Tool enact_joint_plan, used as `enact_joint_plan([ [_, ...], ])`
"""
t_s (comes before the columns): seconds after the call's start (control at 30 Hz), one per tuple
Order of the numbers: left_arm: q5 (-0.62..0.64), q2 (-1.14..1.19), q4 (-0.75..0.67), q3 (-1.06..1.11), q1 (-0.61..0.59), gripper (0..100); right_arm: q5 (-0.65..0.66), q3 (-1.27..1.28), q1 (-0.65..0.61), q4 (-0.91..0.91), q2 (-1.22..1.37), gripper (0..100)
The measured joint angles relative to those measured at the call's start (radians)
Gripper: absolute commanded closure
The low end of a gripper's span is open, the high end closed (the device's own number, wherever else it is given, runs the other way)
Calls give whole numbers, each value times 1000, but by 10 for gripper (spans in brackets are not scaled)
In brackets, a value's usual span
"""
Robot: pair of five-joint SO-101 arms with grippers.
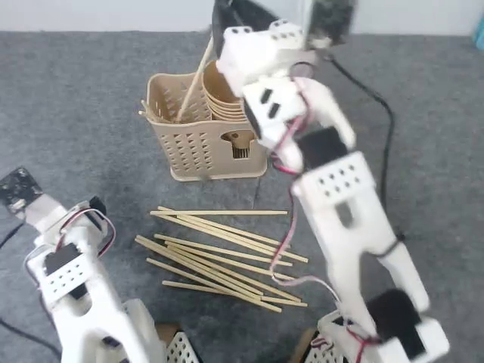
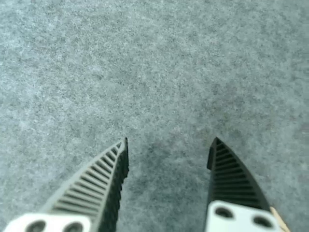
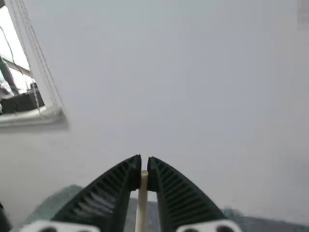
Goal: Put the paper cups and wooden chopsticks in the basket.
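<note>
Chopstick [image 3: 142, 198] pinched in right fingers [image 3: 178, 198], one end cut off | left fingers [image 2: 101, 188] spread wide | basket [image 1: 197, 147] partly hidden by arm [image 1: 265, 98]

No legible text or labels anywhere

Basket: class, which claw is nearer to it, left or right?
Right. The right claw holds a chopstick just above the basket; the left claw is over bare carpet, farther off.

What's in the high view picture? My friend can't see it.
A beige basket holding stacked paper cups and a few chopsticks stands on grey carpet, with the right arm stretched above it. More wooden chopsticks lie scattered in front, and the left arm sits beside them.
</note>
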Motion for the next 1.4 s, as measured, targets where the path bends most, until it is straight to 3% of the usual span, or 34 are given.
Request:
enact_joint_plan([
  [0.2, 0, 0, 0, 0, 2, 742, 0, 0, -14, 66, 57, 820],
  [0.47, 0, 0, 0, 0, 2, 742, 0, 0, -60, 155, 12, 850],
  [0.7, 0, 0, 0, 0, 2, 742, 0, 0, -114, 292, -221, 852],
  [0.97, 0, 0, 0, 0, 2, 742, 20, 0, -121, 767, -457, 853],
  [1.27, 0, 0, 0, 0, 2, 742, 236, 0, -187, 1339, -546, 853],
  [1.4, 0, 0, 0, 0, 2, 742, 368, 43, -196, 1445, -555, 853],
])
